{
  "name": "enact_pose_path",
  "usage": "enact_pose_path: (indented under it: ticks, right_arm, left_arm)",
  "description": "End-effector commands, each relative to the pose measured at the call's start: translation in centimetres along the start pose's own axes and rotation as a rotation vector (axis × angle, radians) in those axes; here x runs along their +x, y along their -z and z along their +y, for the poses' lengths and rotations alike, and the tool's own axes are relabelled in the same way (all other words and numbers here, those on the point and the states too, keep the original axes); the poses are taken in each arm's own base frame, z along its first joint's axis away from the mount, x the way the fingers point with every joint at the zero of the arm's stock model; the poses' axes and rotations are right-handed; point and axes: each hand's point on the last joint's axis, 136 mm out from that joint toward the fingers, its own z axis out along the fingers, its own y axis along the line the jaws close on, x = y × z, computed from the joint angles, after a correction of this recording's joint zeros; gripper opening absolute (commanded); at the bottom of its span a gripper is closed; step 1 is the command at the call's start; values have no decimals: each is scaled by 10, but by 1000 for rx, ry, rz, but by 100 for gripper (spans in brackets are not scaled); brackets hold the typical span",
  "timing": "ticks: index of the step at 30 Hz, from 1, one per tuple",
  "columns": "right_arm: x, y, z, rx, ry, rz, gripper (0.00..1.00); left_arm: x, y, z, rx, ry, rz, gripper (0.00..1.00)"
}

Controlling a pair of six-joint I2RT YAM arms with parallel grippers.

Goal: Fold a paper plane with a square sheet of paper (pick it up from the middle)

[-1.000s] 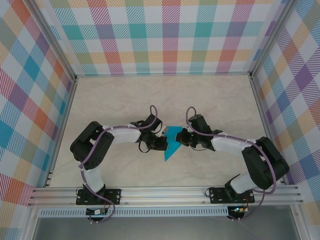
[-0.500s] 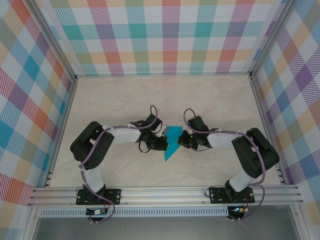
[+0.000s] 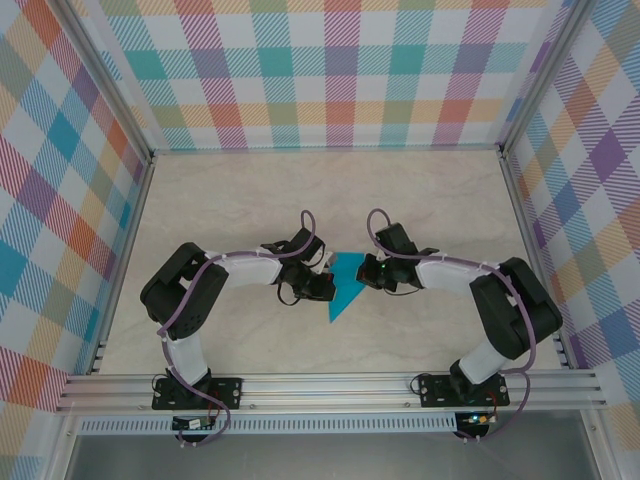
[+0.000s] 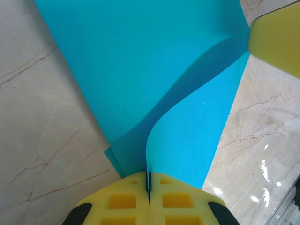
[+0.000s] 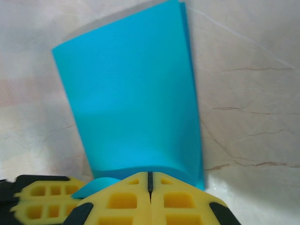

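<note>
The square sheet of paper [image 3: 346,284] is teal and folded into a pointed wedge, lying mid-table between the two grippers. My left gripper [image 3: 328,287] is at its left side. In the left wrist view the yellow fingers meet at the left gripper [image 4: 149,177], shut on a raised flap of the paper [image 4: 154,70]. My right gripper [image 3: 366,274] is at the paper's right edge. In the right wrist view the right gripper [image 5: 150,174] is shut, with the paper [image 5: 136,103] curling up against its tips and nothing teal in the slit.
The pale marble tabletop [image 3: 250,200] is walled by plaid panels on three sides. An aluminium rail [image 3: 330,385] runs along the near edge by the arm bases. The right gripper's yellow finger [image 4: 276,37] shows beyond the paper; the left fingers [image 5: 40,199] show at lower left.
The right arm's elbow has swung inward and its gripper has shifted a little along the paper's right edge. The left arm and its hold on the paper have not moved.
</note>
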Motion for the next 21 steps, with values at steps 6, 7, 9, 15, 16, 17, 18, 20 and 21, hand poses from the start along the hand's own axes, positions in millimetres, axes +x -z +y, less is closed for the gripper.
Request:
enact_pose_path:
  ticks: [6, 7, 9, 15, 16, 17, 18, 20, 21]
  right_arm:
    - [19, -13, -50, 154, -70, 36, 2]
    - [19, -12, -49, 152, -70, 34, 2]
    - [15, -6, -39, 122, -56, 26, 2]
    - [-2, 27, 14, -52, 15, -34, 5]
    - [-1, 31, 24, -98, 29, -29, 5]
    - [0, 32, 32, -134, 41, -18, 5]
    - [3, 32, 40, -170, 49, 2, 5]
    - [9, 28, 47, -209, 49, 33, 5]
    - [11, 25, 49, -218, 45, 44, 5]
  left_arm:
    - [19, -4, 22, -81, 33, 70, 4]
    - [20, -4, 22, -83, 35, 73, 4]
    - [19, -4, 22, -82, 34, 70, 4]
    - [19, -3, 21, -83, 30, 71, 5]
    - [19, -3, 21, -83, 31, 70, 5]
    - [18, -3, 21, -82, 29, 68, 5]
    - [17, -3, 20, -80, 29, 69, 5]
    - [17, -3, 20, -78, 28, 69, 5]
    - [16, -4, 20, -77, 29, 68, 5]
